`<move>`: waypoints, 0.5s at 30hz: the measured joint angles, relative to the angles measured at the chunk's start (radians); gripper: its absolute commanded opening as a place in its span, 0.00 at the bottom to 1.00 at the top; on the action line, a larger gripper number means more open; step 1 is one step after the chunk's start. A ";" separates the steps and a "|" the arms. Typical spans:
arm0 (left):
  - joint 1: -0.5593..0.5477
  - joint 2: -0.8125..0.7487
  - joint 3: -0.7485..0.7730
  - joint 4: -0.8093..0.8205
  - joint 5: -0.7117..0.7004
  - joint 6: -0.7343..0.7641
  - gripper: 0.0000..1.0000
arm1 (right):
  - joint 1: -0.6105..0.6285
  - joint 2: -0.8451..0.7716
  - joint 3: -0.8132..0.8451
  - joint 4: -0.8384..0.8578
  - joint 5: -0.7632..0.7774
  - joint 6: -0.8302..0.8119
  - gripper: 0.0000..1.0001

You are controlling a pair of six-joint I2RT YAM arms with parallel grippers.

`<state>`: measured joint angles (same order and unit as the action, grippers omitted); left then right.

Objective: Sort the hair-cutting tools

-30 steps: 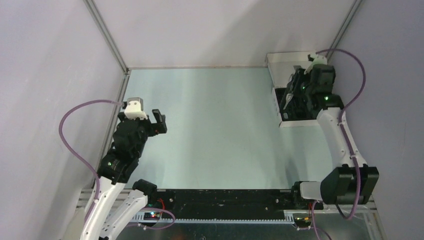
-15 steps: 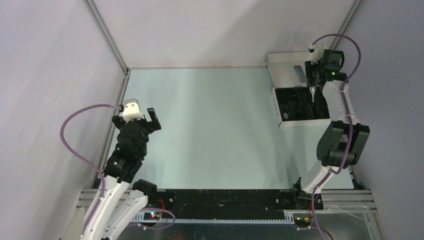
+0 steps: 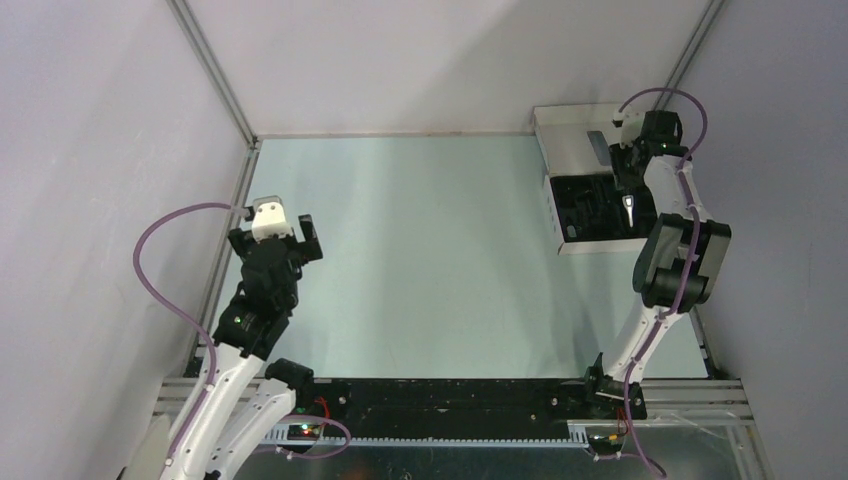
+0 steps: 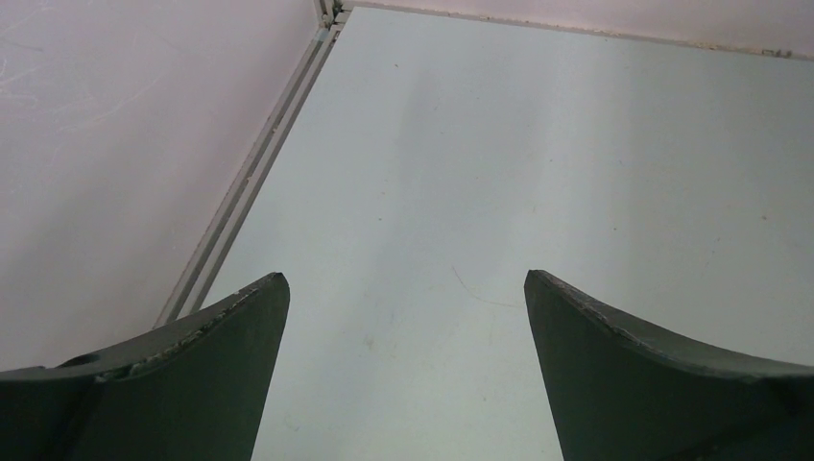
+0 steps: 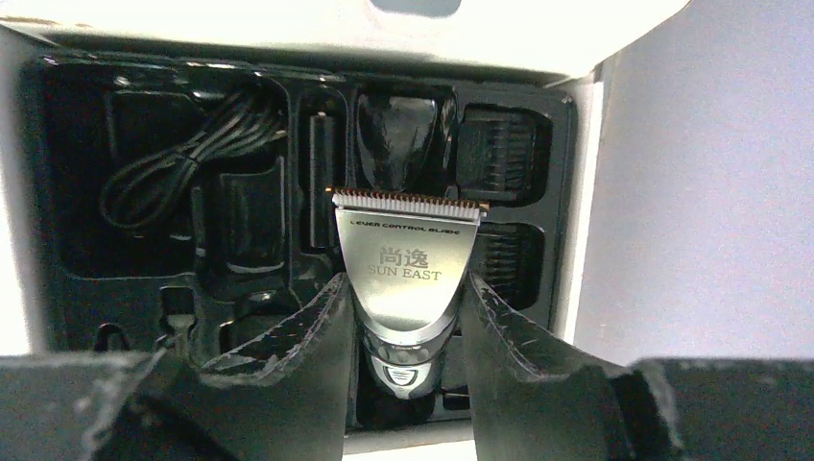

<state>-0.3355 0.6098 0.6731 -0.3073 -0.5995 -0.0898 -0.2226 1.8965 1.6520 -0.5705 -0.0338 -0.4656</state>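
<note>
Over the black tray [image 5: 77, 298], the right hand [image 5: 405, 285] half hides the clipper [image 5: 403, 240].

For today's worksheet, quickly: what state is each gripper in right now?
Left gripper: open, holding nothing.
Right gripper: shut on the hair clipper.

Table [image 3: 430, 260] is a pale mint green, matte, with a few soft bands of light running near to far. Plain lilac-white walls box it in: left wall [image 3: 90, 150], far wall [image 3: 440, 60], right wall [image 3: 790, 220]. There's a metal post [image 3: 213, 72] in each far corner. Lighting's pretty even.
</note>
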 measured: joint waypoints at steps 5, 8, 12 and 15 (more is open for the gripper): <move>0.006 0.012 0.000 0.007 0.000 0.004 1.00 | -0.014 0.078 0.019 -0.023 0.000 0.018 0.00; 0.009 0.019 0.000 0.007 0.000 0.004 1.00 | -0.014 0.109 0.043 -0.024 0.004 0.020 0.00; 0.014 0.028 0.000 0.007 0.000 0.005 1.00 | -0.015 0.142 0.082 -0.049 0.009 0.021 0.00; 0.019 0.038 0.000 0.007 0.000 0.005 1.00 | -0.015 0.169 0.099 -0.051 0.009 0.021 0.00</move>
<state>-0.3168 0.6476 0.6731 -0.3000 -0.5991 -0.0853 -0.2379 2.0655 1.7508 -0.6216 -0.0246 -0.4450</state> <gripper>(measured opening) 0.996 0.447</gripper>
